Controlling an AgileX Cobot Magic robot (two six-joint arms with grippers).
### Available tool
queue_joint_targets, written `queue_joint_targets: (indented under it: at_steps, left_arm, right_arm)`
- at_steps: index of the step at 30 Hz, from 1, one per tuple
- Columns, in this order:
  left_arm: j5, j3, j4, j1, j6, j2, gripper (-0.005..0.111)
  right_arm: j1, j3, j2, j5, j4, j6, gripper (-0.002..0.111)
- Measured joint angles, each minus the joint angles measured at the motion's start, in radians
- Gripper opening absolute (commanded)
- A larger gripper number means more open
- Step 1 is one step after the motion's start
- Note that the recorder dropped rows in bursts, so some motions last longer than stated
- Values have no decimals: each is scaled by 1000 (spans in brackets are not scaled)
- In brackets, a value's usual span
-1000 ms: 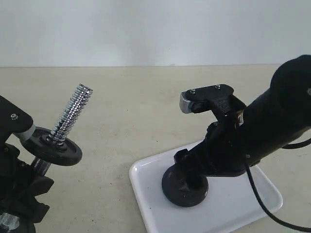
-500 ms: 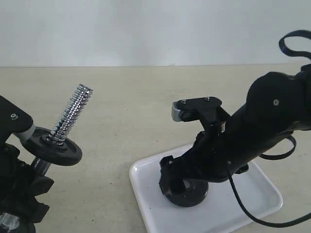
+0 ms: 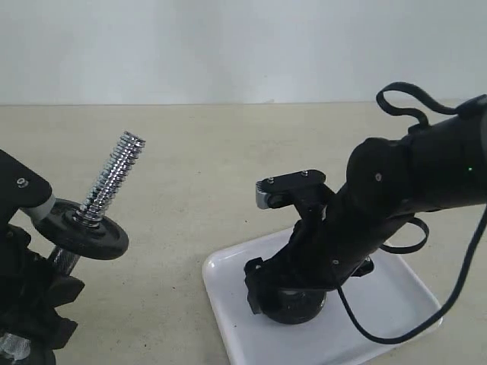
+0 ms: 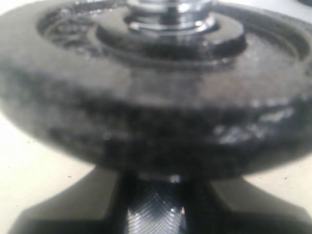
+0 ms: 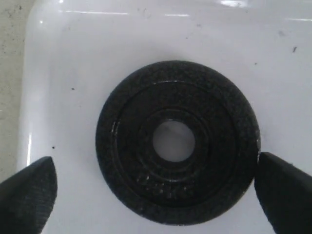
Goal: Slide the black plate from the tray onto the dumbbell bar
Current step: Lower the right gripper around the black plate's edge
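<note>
Downward, right tool [image 5: 156, 187] wide astride black plate [image 5: 126, 141], left tool [image 4: 155, 214] gripping tilted dumbbell bar [image 3: 114, 175]

- The right gripper [image 5: 156, 192] has its fingers [image 5: 27, 190] spread, and the plate [image 5: 175, 141] lies flat between them on the tray [image 5: 73, 44], filling most of the gap.
- One finger has bare tray between it and the plate's edge. The other sits right at the edge; contact is unclear.
- Past the fingertips the tray floor is open up to its low rim.
- The left gripper [image 4: 156, 212] clamps the bar [image 3: 114, 179]. Just past its fingers, another plate [image 3: 82, 228] on the bar blocks the way.
- Beyond that plate the threaded end stands free.
</note>
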Motion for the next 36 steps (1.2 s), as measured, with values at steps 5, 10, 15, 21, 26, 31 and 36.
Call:
queue_joint_targets:
  at_steps: [5, 10, 15, 21, 26, 31, 36]
  left_arm:
    - [-15, 0, 0, 0, 0, 15, 4]
    - [-23, 0, 2, 0, 0, 26, 4]
    - [-23, 0, 2, 0, 0, 27, 4]
    - [-23, 0, 2, 0, 0, 27, 4]
    - [-23, 0, 2, 0, 0, 27, 4]
    - [-23, 0, 2, 0, 0, 29, 4]
    - [-26, 0, 2, 0, 0, 31, 4]
  right_arm:
    - [0, -35, 48, 17, -33, -4, 105]
    - [0, -53, 69, 35, -59, -8, 105]
    - [0, -63, 82, 29, -81, -16, 105]
    - [0, -73, 110, 8, -118, -18, 105]
    - [2, -85, 135, 1, -149, -27, 105]
    - [17, -95, 149, 1, -180, -33, 105]
    - [67, -96, 155, 1, -252, -13, 105]
